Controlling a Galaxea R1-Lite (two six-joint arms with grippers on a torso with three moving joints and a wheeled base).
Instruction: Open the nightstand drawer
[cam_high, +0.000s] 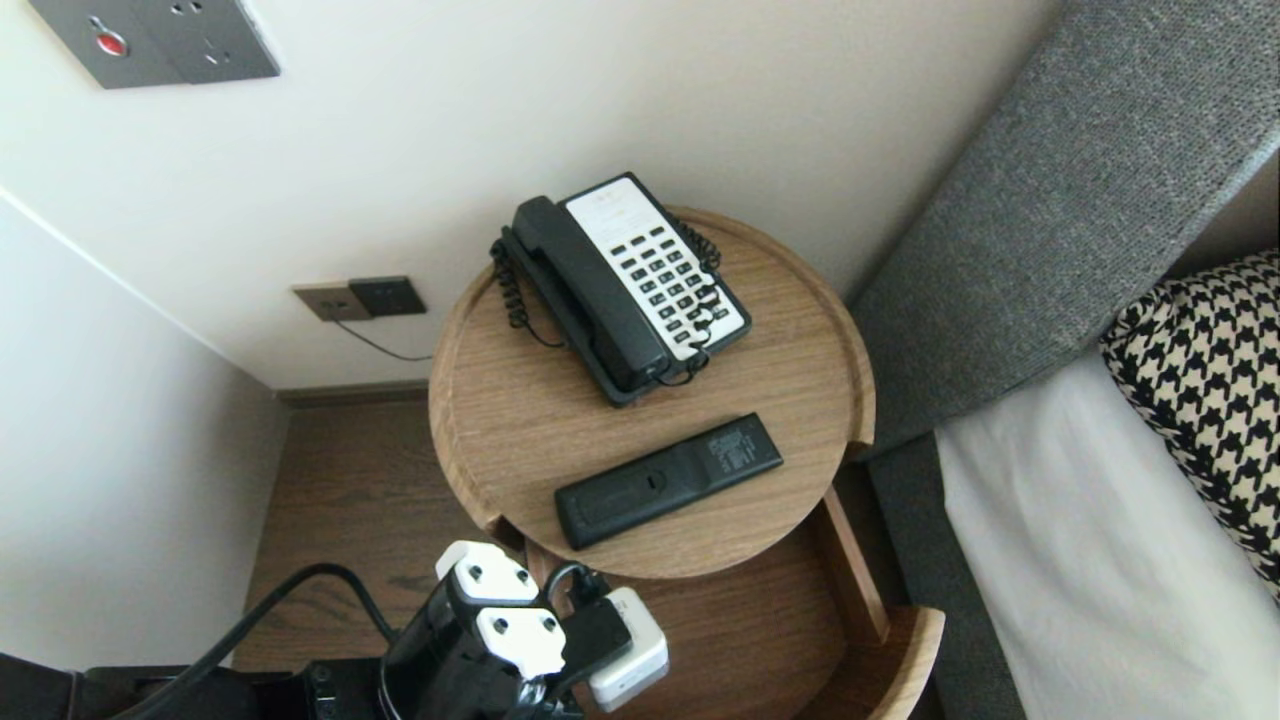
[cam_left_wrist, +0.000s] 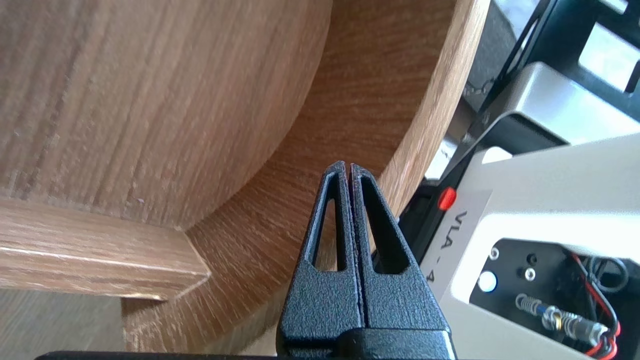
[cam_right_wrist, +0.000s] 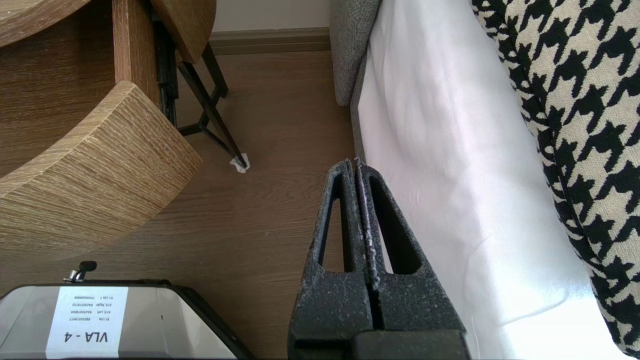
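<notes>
While it is pinched together, left end effector hangs apparently just inside the drawer rim.

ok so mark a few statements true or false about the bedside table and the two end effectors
1. The remote lies on the round table, nearer the robot than the phone. True.
2. The drawer under the table is shut. False: it stands pulled out.
3. The left end effector is shut and empty, by the drawer. True.
4. The right end effector holds the remote. False: it is shut on nothing, above the floor beside the bed.
</notes>
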